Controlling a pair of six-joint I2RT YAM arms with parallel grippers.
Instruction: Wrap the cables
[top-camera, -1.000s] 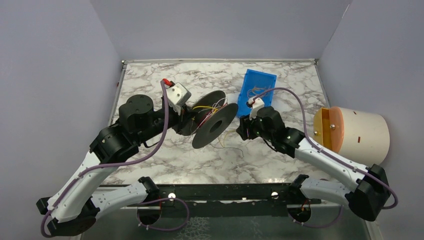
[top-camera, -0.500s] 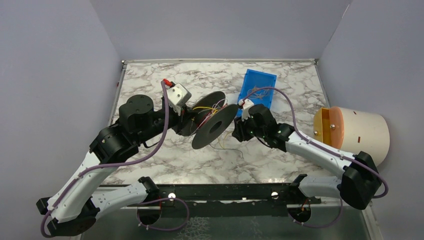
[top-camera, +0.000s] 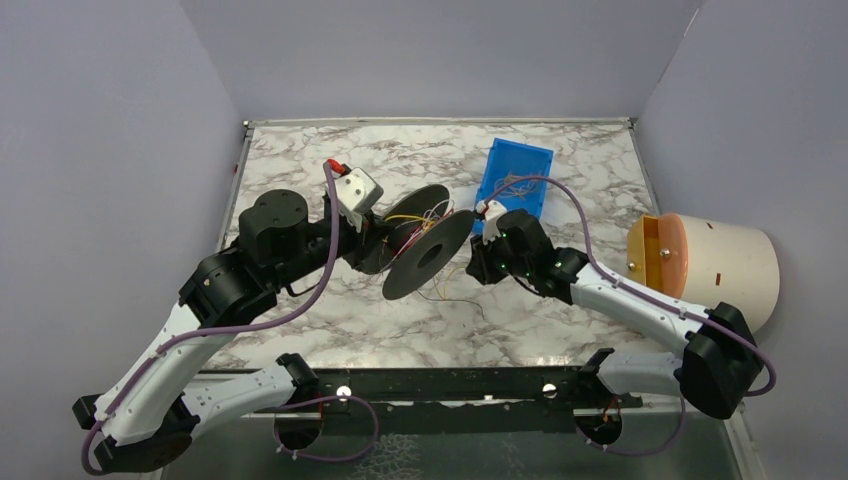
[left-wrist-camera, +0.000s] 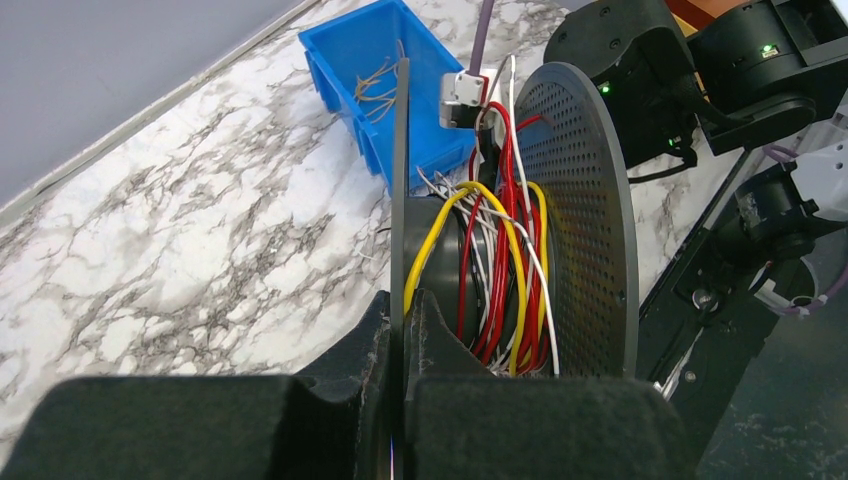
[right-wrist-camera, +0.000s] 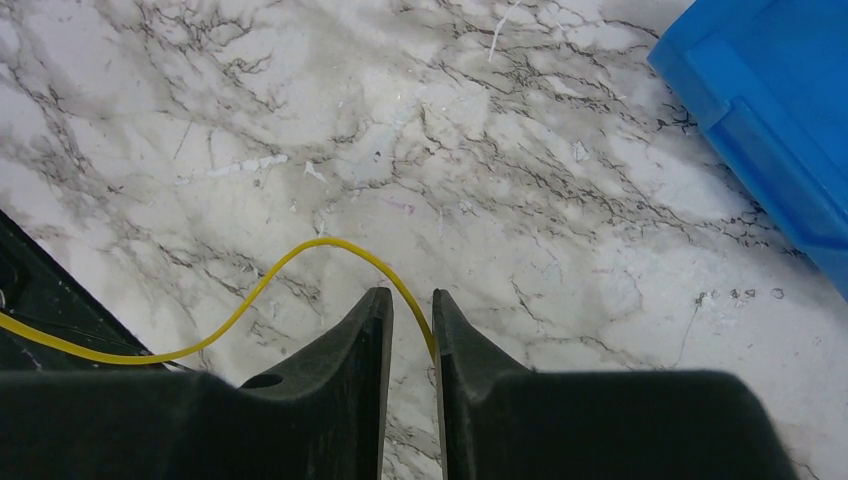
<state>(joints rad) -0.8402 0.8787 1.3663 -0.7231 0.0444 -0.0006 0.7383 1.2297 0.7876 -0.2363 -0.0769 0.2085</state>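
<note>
A black double-disc spool (top-camera: 430, 255) is tilted on edge at mid-table. My left gripper (top-camera: 378, 238) is shut on its rear disc, and the left wrist view has the fingertips (left-wrist-camera: 403, 300) clamped on that thin disc (left-wrist-camera: 400, 180). Yellow, red and white cables (left-wrist-camera: 500, 260) are wound on the hub between the discs (top-camera: 425, 215). My right gripper (top-camera: 478, 262) sits just right of the spool, low over the table. Its jaws (right-wrist-camera: 411, 295) stand narrowly apart. One yellow cable (right-wrist-camera: 300, 250) loops between them and lies against the right finger (right-wrist-camera: 450, 330). A loose strand (top-camera: 460, 300) trails on the marble.
A blue bin (top-camera: 515, 185) holding several thin wires stands behind the right gripper; it also shows in the wrist views (left-wrist-camera: 420, 150) (right-wrist-camera: 770, 100). A cream cylinder with an orange face (top-camera: 715, 265) lies at the right edge. Walls enclose the table on three sides.
The right arm has swung left toward the spool, and its jaws have narrowed around the yellow cable. The left arm and spool have not moved.
</note>
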